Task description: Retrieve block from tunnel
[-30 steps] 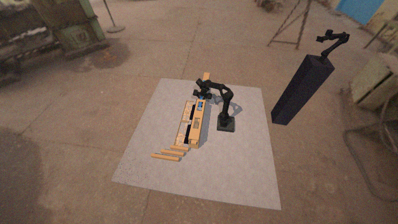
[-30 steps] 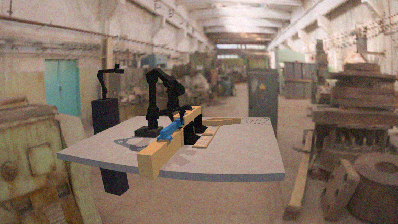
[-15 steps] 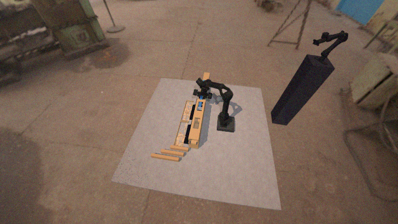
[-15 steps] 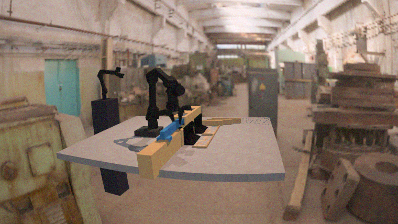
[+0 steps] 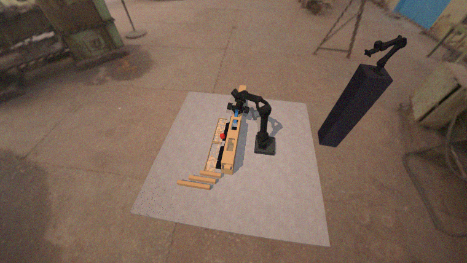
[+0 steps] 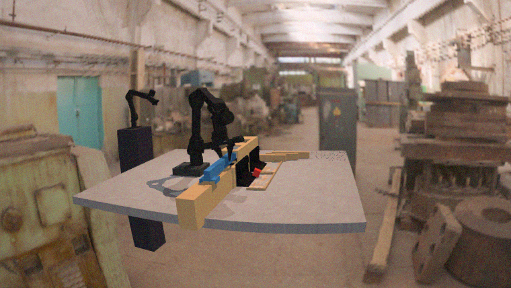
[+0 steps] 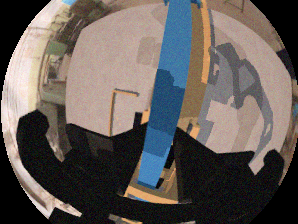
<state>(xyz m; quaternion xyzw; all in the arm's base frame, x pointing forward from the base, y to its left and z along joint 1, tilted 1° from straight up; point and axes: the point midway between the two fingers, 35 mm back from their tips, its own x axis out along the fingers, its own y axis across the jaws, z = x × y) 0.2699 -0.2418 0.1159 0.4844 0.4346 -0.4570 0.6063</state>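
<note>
1. You see the blue handle's (image 5: 235, 112) (image 6: 218, 167) (image 7: 167, 100) far end cut off by the wrist view's top edge.
2. Your gripper (image 5: 238, 112) (image 6: 224, 157) (image 7: 161, 127) hides part of the tunnel (image 7: 150, 194) in that view.
3. The background machinery (image 6: 461, 118) looks blurred to you.

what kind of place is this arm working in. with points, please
Probably an old factory hall or machine workshop: a grey electrical cabinet (image 6: 337, 125) with a yellow warning sign (image 6: 336, 110), and a worn green machine (image 6: 39, 200), all under a high beamed roof.

Bends the black arm (image 5: 265, 120) (image 6: 195, 110) sharply, left of centre in the exterior view; points the gripper (image 5: 238, 110) (image 6: 225, 157) (image 7: 161, 127) downward, clamped, with fingers slightly apart.
</note>
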